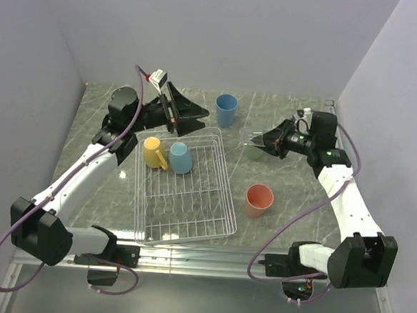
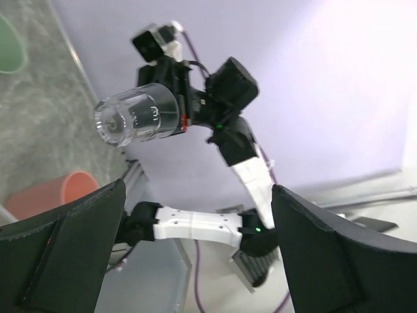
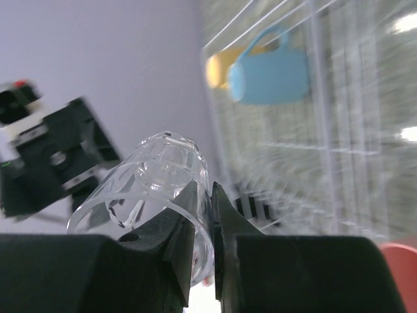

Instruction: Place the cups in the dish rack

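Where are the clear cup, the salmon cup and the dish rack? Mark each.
clear cup [image 3: 153, 173]: right wrist view, side wall.
salmon cup [image 1: 258, 203]: top external view, outer wall.
dish rack [image 1: 188, 198]: top external view, bare grid bottom.

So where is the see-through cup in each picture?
Top external: the clear cup is right of centre, held by the right gripper.
Left wrist: the clear cup is upper left, lying sideways.
Right wrist: the clear cup is low in the middle, rim pinched between the fingers.
Shared landmark: the salmon-pink cup: lower right from above, lower left for left wrist, bottom right corner for right wrist.
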{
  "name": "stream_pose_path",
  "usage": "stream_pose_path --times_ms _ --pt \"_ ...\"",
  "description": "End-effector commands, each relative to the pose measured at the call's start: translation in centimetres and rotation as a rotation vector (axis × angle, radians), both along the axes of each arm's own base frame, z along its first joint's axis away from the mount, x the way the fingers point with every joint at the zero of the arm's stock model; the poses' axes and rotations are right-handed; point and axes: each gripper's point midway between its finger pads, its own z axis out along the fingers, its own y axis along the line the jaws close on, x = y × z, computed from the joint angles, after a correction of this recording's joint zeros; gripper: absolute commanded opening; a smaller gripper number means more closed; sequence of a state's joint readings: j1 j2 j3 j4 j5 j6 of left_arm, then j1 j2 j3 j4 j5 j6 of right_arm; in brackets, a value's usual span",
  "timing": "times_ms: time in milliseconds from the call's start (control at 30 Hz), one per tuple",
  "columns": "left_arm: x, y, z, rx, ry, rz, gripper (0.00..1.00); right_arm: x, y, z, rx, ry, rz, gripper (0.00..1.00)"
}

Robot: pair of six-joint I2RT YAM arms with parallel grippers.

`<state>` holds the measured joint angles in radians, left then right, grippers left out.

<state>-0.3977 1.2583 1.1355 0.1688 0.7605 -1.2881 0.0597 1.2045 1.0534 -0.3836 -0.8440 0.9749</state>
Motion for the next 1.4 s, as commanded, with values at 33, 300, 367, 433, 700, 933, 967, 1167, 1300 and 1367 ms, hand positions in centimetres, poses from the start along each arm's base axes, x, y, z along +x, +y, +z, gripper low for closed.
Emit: stream_pose_path --times_ms 33,300,367,433,700,933,967,1167,1300,1367 --pt "-2.8 0.3 4.9 -0.135 -0.137 -0.112 1.00 -2.4 3.7 8.8 0.238 -0.240 0.192 0.00" --pt "-3.7 0.8 4.1 -0.229 -0.100 -0.111 0.99 -2.6 5.9 11.3 0.353 -0.293 0.260 0.00" --pt "-3.9 1.0 3.7 -0.247 -0.082 -0.110 0.99 -2.8 6.1 11.4 0.385 -0.279 0.270 0.00" --pt "-3.9 1.1 3.7 -0.261 -0.084 -0.104 0.99 -3.3 6.4 12.0 0.411 -0.316 0.298 0.00" --pt "-3.6 1.3 3.6 -0.280 -0.073 -0.072 0.99 -3.6 9.2 11.6 0.430 -0.280 0.368 0.00" --pt "-3.7 1.0 3.3 -0.294 -0.059 -0.090 0.98 -3.5 11.6 10.2 0.447 -0.240 0.401 0.00" --pt "-3.8 0.9 3.2 -0.281 -0.071 -0.087 0.98 -3.7 11.9 10.3 0.447 -0.242 0.410 0.00" --pt "-3.5 0.2 1.7 -0.208 -0.047 -0.071 0.97 -3.4 13.1 10.6 0.453 -0.236 0.437 0.00" --pt "-2.7 0.1 0.2 -0.118 -0.020 -0.023 0.92 -3.3 13.2 11.7 0.473 -0.259 0.448 0.00" --pt "-2.0 0.5 -0.8 -0.044 0.001 0.035 0.92 -3.3 13.3 11.6 0.451 -0.256 0.451 0.00"
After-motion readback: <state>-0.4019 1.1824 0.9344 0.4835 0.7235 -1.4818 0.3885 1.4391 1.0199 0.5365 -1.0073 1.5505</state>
